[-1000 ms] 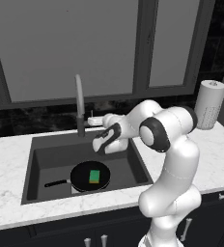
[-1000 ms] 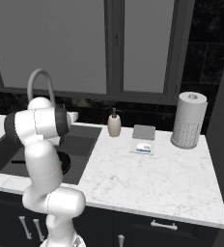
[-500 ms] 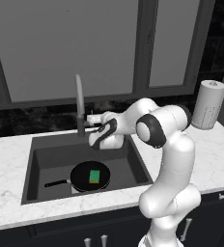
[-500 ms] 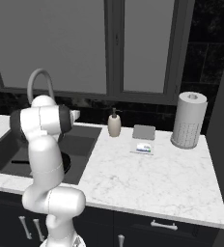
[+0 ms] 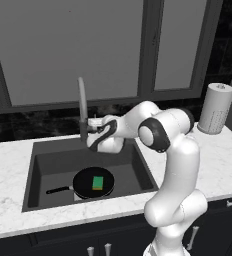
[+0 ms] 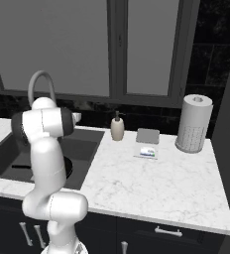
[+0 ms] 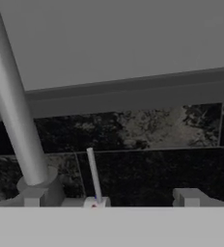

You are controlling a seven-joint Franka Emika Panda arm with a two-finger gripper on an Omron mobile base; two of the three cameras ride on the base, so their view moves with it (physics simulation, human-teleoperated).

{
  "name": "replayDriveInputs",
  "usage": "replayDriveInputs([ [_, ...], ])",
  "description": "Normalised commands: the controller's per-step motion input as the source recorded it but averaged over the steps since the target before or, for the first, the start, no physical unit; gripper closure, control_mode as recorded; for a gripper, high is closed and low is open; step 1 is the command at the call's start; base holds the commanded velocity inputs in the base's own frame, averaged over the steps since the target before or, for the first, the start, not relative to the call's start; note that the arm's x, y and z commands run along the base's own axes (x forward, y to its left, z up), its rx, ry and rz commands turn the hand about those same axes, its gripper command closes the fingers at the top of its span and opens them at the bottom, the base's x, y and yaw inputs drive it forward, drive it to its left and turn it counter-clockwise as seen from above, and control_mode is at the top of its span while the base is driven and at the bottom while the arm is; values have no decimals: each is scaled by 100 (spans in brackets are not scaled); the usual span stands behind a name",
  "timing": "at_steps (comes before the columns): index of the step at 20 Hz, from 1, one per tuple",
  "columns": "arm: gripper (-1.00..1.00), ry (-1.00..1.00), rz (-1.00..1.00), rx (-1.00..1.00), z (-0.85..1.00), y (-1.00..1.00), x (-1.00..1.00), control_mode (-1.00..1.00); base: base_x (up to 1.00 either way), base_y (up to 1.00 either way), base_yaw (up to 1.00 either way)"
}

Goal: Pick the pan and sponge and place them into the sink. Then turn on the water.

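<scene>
The black pan (image 5: 90, 183) lies on the bottom of the dark grey sink (image 5: 43, 150), handle pointing left. The green sponge (image 5: 97, 182) rests flat on the pan. Behind the basin rises the tall grey faucet (image 5: 81, 107), with no water coming from it. My gripper (image 5: 92, 125) hovers over the back of the sink, right beside the faucet's base, open and holding nothing. In the hand view the faucet pipe (image 7: 12, 106) stands at the left, its thin side lever (image 7: 93, 176) rises between my gripper's (image 7: 109, 198) spread fingertips (image 7: 186, 195).
A dark tiled backsplash and window sill run behind the faucet. On the marble counter right of the sink stand a soap dispenser (image 6: 117, 128), a grey box (image 6: 147, 135), a small packet (image 6: 147, 152) and a paper towel roll (image 6: 194, 124).
My hand has moved left and back toward the faucet's base, still open. The pan and sponge have stayed put in the sink.
</scene>
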Motion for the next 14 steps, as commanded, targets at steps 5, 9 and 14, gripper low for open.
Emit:
replayDriveInputs([
  [5,-100,0,0,0,-4,1,17,-100,0,0,0],
  [9,-100,0,0,0,-11,0,13,-100,0,0,0],
  [14,-100,0,0,0,-14,0,22,-100,0,0,0],
])
